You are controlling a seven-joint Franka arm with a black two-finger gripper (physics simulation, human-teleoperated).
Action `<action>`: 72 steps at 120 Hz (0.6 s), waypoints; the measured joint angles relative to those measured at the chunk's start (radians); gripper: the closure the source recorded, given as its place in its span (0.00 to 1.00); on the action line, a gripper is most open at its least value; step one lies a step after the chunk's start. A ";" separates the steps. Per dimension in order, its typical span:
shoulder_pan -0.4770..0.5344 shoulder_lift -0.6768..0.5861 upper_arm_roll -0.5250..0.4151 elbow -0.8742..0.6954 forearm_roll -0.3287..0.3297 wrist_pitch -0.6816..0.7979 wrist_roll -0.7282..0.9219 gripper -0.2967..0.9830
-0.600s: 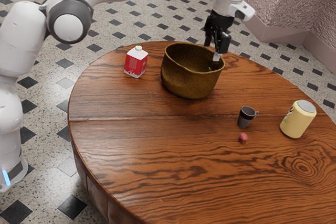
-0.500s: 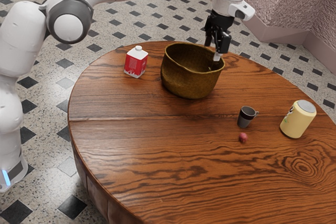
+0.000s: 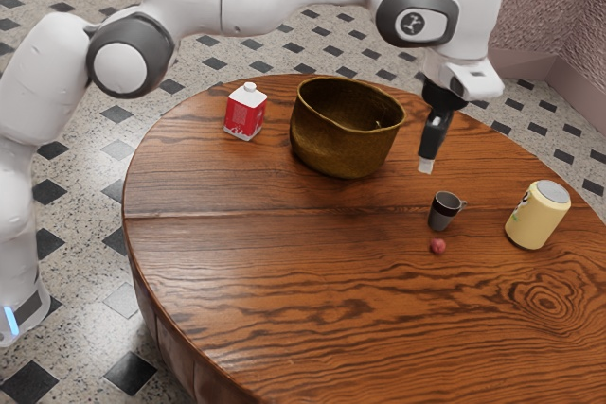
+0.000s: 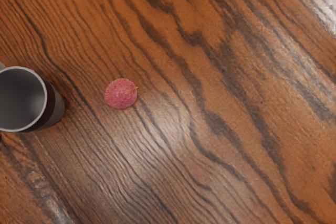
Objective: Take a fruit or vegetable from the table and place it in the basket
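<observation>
Poised with the gripper (image 3: 426, 166) above the wooden table (image 3: 284, 262), seen side-on; impossible to tell from here whether with jaws released or clenched. Lower down, resting on the wood just beside a grey cup (image 4: 21, 99), to be seen as the target: a small pink fruit (image 4: 121, 94), rough-skinned and nearly round. Likely light and fairly firm, probably quick to roll if nudged off centre, and perhaps easily bruised by a hard squeeze. Best taken low around the widest part, from two opposite sides, lined up to clear the cup, then pressed only gently. Farther out, past the cup, a yellow can (image 3: 538, 215); toward the exterior view's left, a deep brown basket (image 3: 341, 144) and a red-and-white carton (image 3: 245, 113) near the rim.
</observation>
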 joint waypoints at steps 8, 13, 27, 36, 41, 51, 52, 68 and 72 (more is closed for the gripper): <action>-0.020 0.005 0.002 0.000 0.045 0.024 0.065 0.23; -0.046 0.027 -0.001 0.002 0.094 0.040 0.102 0.23; -0.062 0.112 -0.008 0.067 0.113 0.046 0.215 0.23; -0.066 0.207 -0.009 0.148 0.105 0.025 0.285 0.23; -0.087 0.231 0.015 0.171 0.103 0.015 0.322 0.23; -0.173 0.249 0.152 0.188 0.071 -0.001 0.391 0.23; -0.177 0.251 0.161 0.189 0.067 -0.003 0.397 0.23; -0.218 0.267 0.214 0.193 0.021 -0.017 0.505 0.23; -0.227 0.270 0.217 0.193 0.016 -0.019 0.532 0.23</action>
